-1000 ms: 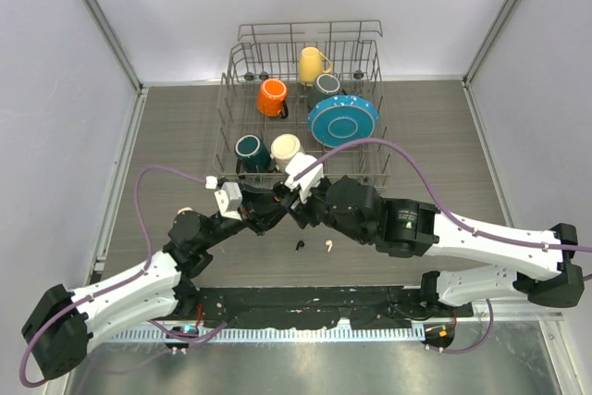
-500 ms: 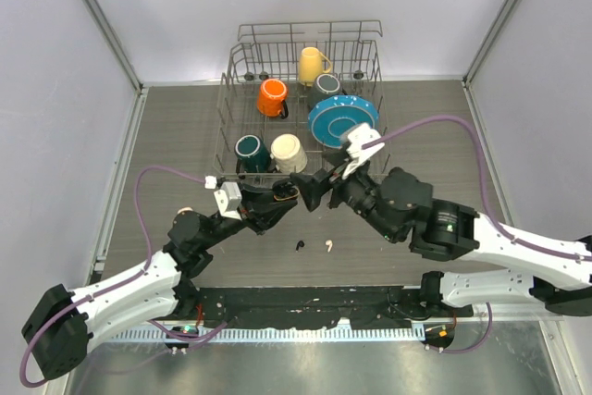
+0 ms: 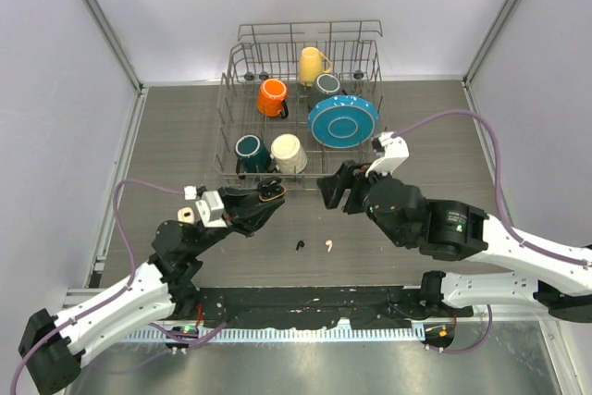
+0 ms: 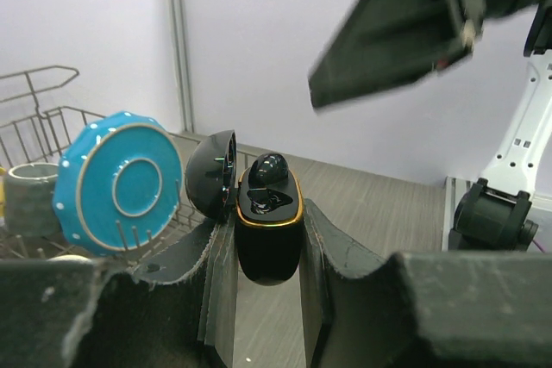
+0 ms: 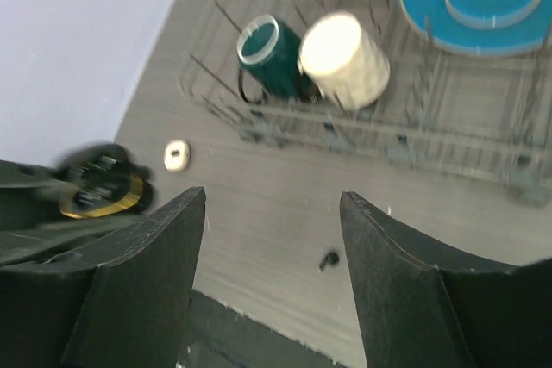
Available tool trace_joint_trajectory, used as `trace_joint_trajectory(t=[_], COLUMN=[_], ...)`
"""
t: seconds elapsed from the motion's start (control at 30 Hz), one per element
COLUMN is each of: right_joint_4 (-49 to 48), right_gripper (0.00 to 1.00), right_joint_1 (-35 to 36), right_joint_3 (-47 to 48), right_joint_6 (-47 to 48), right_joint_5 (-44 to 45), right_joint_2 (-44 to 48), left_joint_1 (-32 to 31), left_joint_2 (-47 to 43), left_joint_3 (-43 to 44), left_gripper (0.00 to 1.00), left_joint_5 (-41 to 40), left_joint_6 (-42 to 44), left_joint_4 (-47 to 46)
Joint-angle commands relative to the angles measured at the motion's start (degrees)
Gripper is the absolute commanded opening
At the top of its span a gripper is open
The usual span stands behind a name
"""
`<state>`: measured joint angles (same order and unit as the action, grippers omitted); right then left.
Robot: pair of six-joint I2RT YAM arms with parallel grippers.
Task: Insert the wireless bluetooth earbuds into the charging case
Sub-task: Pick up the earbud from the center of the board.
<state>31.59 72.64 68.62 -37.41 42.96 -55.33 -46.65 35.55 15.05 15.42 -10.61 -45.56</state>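
Charging case (image 4: 267, 221), lid open, clamped in left gripper (image 3: 262, 201); right gripper (image 3: 335, 193) backed off to ctr-right, jaws apart, empty. Black earbud (image 3: 299, 246), white earbud (image 3: 327, 246) still on table (image 3: 416, 127); pickup likely next.

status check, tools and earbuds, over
Left tool shut on open black case. Right tool open, empty. Black earbud, white earbud loose on table. Nothing blocking them.
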Motion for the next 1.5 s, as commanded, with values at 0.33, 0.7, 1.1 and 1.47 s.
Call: trace_joint_trajectory(t=[0.33, 0.7, 1.1, 1.47], right_joint_4=[10.95, 7.62, 7.96, 7.08], right_gripper=[0.65, 0.63, 0.58, 0.53], right_joint_1=[-0.04, -7.77, -10.85, -10.94], right_joint_3=[-8.24, -8.23, -6.92, -6.83], right_joint_6=[-38.52, -45.21, -48.81, -50.04], right_joint_5=[-9.38, -23.08, -30.38, -31.97], right_joint_2=[-15.93, -25.35, -33.96, -37.92], left_joint_1=[-0.19, -0.19, -0.11, -0.11], left_joint_2=[-11.55, -13.84, -14.72, -16.39], left_joint_3=[-0.11, -0.63, -1.6, -1.95], left_gripper=[0.0, 0.0, 0.0, 0.0], left_joint_5=[-4.43, -5.93, -7.07, -8.21], left_joint_6=[3.4, 3.49, 3.93, 4.46], left_joint_4=[12.33, 14.36, 13.83, 14.8])
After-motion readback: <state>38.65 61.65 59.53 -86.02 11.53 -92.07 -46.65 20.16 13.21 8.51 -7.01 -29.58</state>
